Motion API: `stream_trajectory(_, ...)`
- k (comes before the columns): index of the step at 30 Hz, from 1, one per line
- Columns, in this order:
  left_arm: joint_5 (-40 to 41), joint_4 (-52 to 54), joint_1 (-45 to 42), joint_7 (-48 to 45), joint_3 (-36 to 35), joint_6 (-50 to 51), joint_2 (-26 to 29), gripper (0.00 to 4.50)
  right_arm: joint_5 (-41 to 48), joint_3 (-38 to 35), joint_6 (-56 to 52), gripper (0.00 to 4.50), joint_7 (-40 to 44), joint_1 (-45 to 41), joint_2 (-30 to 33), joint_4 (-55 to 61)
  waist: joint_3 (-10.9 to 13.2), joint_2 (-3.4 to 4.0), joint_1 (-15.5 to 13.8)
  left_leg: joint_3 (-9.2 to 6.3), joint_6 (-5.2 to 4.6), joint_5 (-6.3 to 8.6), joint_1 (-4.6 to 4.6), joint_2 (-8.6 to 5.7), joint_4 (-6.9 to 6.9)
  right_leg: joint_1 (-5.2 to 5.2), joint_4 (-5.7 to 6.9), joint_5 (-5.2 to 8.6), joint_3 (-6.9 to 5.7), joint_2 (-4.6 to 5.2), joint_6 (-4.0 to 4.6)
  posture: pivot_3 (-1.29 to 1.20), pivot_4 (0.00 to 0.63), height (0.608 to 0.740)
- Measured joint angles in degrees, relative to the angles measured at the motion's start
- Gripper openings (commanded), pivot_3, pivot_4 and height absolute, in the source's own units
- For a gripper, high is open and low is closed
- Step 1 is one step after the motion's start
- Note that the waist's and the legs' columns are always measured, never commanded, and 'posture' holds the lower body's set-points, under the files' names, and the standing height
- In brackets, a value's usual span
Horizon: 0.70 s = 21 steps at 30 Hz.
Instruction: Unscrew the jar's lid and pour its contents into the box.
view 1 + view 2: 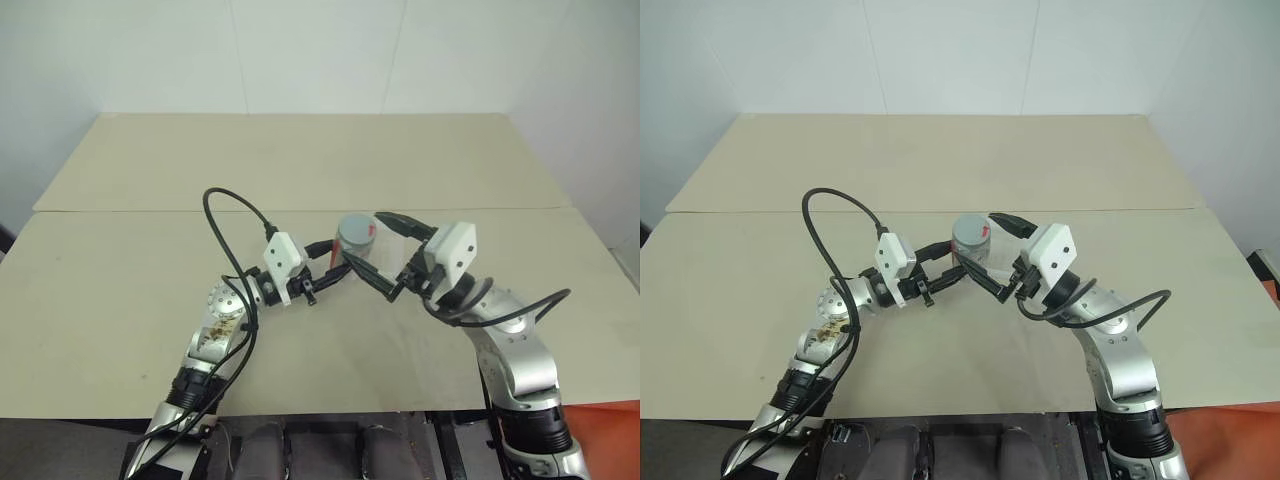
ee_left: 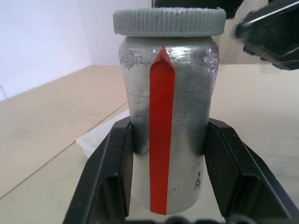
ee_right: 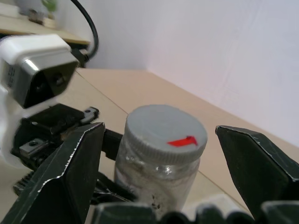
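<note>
One jar (image 2: 168, 140) is being counted, fitted with one lid (image 3: 166, 133). One red strip (image 2: 161, 140) is being noted on the jar wall and one red mark (image 3: 182, 141) on the lid. Part of one box (image 2: 100, 137) is being seen. Two grippers, left (image 1: 335, 275) and right (image 1: 385, 255), are being counted, each with two fingers (image 2: 112, 186), over one worktop (image 1: 300, 170).

A grey ribbed lid (image 3: 163, 128) bears a red arrow mark. The frosted silvery jar (image 2: 167, 121) carries a red vertical stripe, between black jaws over a beige counter (image 1: 300, 160).
</note>
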<state>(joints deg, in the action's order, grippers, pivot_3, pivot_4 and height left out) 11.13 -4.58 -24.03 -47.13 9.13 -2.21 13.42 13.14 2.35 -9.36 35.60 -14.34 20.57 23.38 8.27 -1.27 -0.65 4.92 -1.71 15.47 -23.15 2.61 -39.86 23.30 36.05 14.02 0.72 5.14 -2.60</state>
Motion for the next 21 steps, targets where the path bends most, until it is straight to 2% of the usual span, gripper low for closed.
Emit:
stream_trajectory(3, -0.3, -1.2, -0.7, 0.0, 0.1, -0.5, -0.3, 1.89, 1.3, -0.2, -2.3, 4.43, -3.5, -0.5, -3.0, 1.3, 0.0, 0.0, 0.2, -0.02, 0.0, 0.0, 0.0, 0.03, 0.01, 0.0, 0.0, 0.0, 0.0, -0.03, 0.0, 0.0, 0.15, 0.74)
stream_trajectory(8, 0.0, -1.3, -1.0, 0.2, 0.0, -0.5, -0.6, 1.89, 1.8, -0.2, -4.9, 4.43, -5.2, -1.3, -3.3, 1.4, 0.0, 0.0, 0.1, -0.03, 0.0, 0.0, -0.02, 0.02, 0.01, 0.0, -0.03, 0.0, -0.01, -0.01, 0.0, 0.0, 0.15, 0.74)
stream_trajectory(21, 2.6, -1.2, -1.1, 0.0, -0.4, 0.0, -1.0, 1.89, 6.3, -0.4, -7.3, 4.43, -3.6, -2.1, -3.3, -0.6, 0.0, 0.0, 0.1, -0.05, 0.0, 0.0, -0.02, 0.02, 0.01, 0.0, -0.03, 0.0, 0.0, -0.01, 0.0, 0.0, 0.15, 0.74)
